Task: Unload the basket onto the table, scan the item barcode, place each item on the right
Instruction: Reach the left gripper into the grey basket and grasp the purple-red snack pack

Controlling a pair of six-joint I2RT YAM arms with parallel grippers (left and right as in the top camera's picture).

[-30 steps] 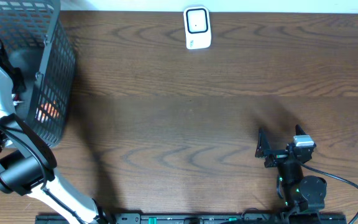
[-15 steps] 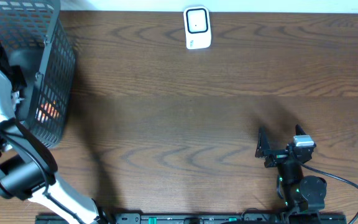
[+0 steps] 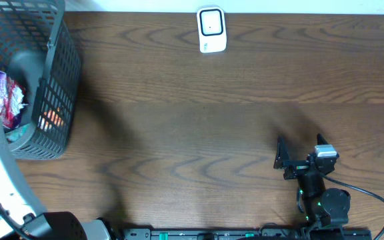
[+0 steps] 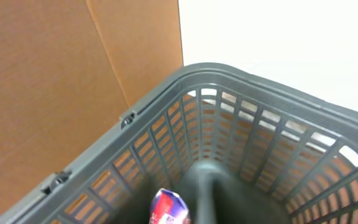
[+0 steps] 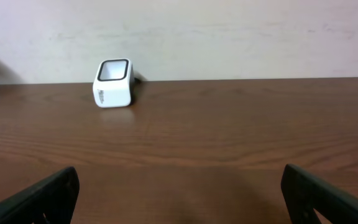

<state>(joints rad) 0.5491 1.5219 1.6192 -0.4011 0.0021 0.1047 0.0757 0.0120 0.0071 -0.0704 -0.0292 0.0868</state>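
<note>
A red, purple and white snack packet (image 3: 3,97) lies in the dark grey mesh basket (image 3: 59,73) at the far left, beside my white left arm. My left gripper (image 3: 8,121) is partly open, its fingers outside the overhead view. In the left wrist view the packet's top (image 4: 169,209) pokes up at the bottom middle, with the basket's wall (image 4: 241,118) behind. The white barcode scanner (image 3: 212,30) stands at the table's far edge, also ahead in the right wrist view (image 5: 112,83). My right gripper (image 3: 301,148) rests open and empty near the front right (image 5: 182,199).
Something orange (image 3: 51,119) shows through the basket's mesh. A brown cardboard panel (image 4: 55,87) stands behind the basket in the left wrist view. Dark wood tabletop (image 3: 192,133) stretches between the basket, the scanner and the right arm.
My left arm has risen straight up out of the basket. The packet, hidden before, now shows lying in the basket. The right arm has not moved.
</note>
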